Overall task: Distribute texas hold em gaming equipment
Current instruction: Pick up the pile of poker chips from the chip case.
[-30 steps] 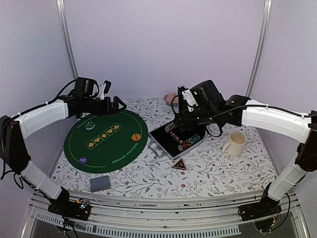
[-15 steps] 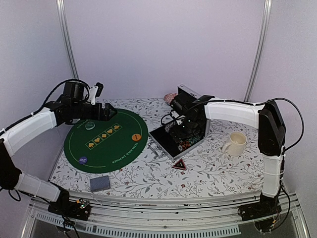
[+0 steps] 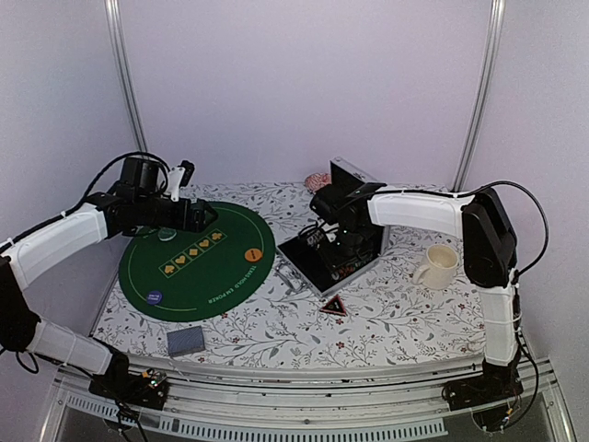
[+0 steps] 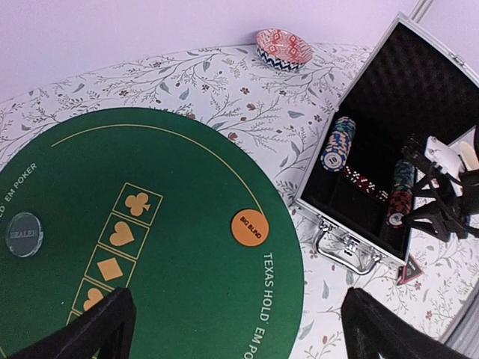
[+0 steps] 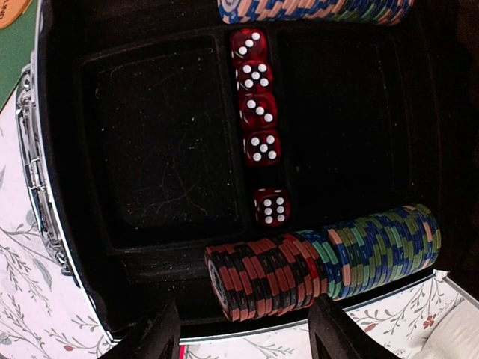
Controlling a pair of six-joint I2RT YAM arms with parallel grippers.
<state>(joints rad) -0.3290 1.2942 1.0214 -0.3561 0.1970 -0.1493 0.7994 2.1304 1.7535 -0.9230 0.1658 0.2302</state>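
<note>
In the right wrist view a row of red-and-black poker chips (image 5: pixel 269 277) lies on edge in the open silver case (image 5: pixel 34 187), joined to blue-and-green chips (image 5: pixel 382 250). A second chip row (image 5: pixel 314 9) lies at the far side. My right gripper (image 5: pixel 243 336) is open just above the red-and-black row, one finger on each side and neither touching it. My left gripper (image 4: pixel 239 329) hangs open over the green mat (image 4: pixel 187 299), near the orange button (image 4: pixel 249 226). A grey-blue deck of cards (image 3: pixel 185 341) lies near the table's front edge.
Several red dice (image 5: pixel 258 112) line the case's middle slot. The case lid (image 3: pixel 354 180) stands upright behind my right gripper (image 3: pixel 336 244). A cream mug (image 3: pixel 440 267) stands right of the case, and a patterned bowl (image 4: pixel 284 48) at the back. A clear dealer button (image 4: pixel 24 233) lies on the mat.
My right arm has swung round and dropped into the case, its jaws narrowing over the chips. My left gripper has drifted slightly to the left over the mat.
</note>
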